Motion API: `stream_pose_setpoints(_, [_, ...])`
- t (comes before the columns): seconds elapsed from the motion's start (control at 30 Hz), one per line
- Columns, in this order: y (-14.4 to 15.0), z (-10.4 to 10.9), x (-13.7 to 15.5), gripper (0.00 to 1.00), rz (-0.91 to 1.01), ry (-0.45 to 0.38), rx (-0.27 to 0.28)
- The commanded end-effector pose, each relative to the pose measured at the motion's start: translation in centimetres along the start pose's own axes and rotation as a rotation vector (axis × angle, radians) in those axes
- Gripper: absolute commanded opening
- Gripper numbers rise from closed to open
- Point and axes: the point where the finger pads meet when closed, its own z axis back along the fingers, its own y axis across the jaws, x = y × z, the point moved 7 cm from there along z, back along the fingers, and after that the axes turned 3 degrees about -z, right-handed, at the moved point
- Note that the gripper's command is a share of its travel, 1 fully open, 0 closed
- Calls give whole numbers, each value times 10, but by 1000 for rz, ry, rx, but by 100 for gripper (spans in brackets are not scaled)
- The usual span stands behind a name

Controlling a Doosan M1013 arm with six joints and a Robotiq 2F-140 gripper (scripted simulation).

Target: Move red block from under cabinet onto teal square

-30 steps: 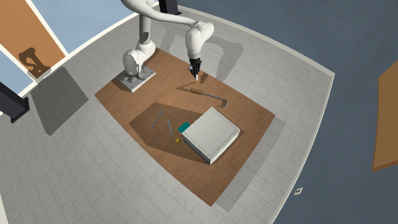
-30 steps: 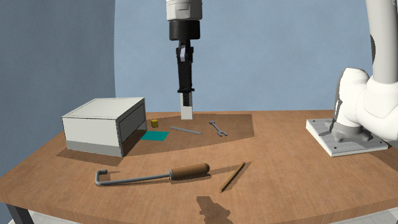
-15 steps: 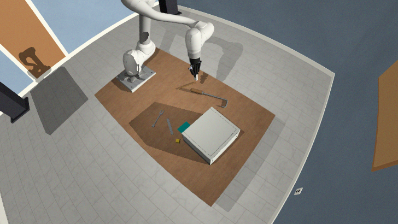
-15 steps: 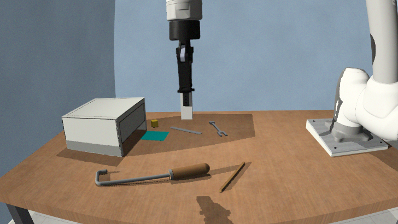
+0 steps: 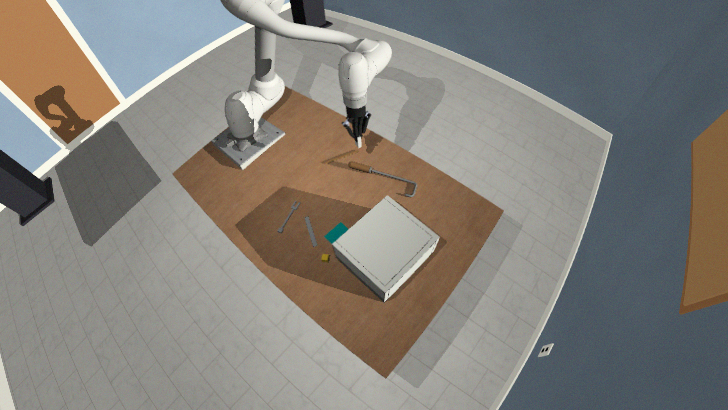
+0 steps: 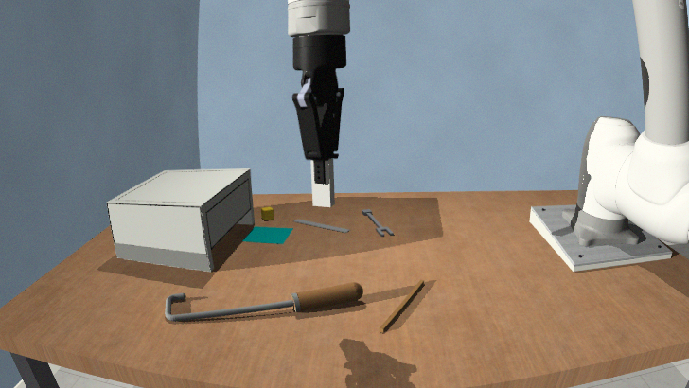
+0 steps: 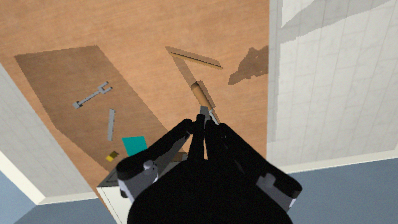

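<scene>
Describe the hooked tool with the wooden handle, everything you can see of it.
The hooked tool lies flat on the wooden table, near its front edge in the exterior view. It has a rounded brown handle that looks like wood, a grey collar, and a thin grey rod that looks like metal, ending in a short bent hook. Nothing grips it; the shut gripper hangs above the table, apart from it. A thin wooden stick lies beside the handle end.

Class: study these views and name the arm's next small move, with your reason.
Probably open the gripper and descend toward the hook tool's wooden handle. The fingers are shut on nothing, hanging above the table, and no red block shows beside the cabinet, so it likely needs raking out.
</scene>
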Motion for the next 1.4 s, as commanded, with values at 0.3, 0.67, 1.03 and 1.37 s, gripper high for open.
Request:
stream_pose_setpoints(0.3, [-1,0,0,0,-682,2,6])
stream_pose_setpoints(0.67, [-2,0,1,0,-1401,22,21])
stream_pose_setpoints(1.03, [-3,0,1,0,-2000,33,21])
stream_pose_setpoints(1.37, [0,0,0,0,-2462,-10,2])
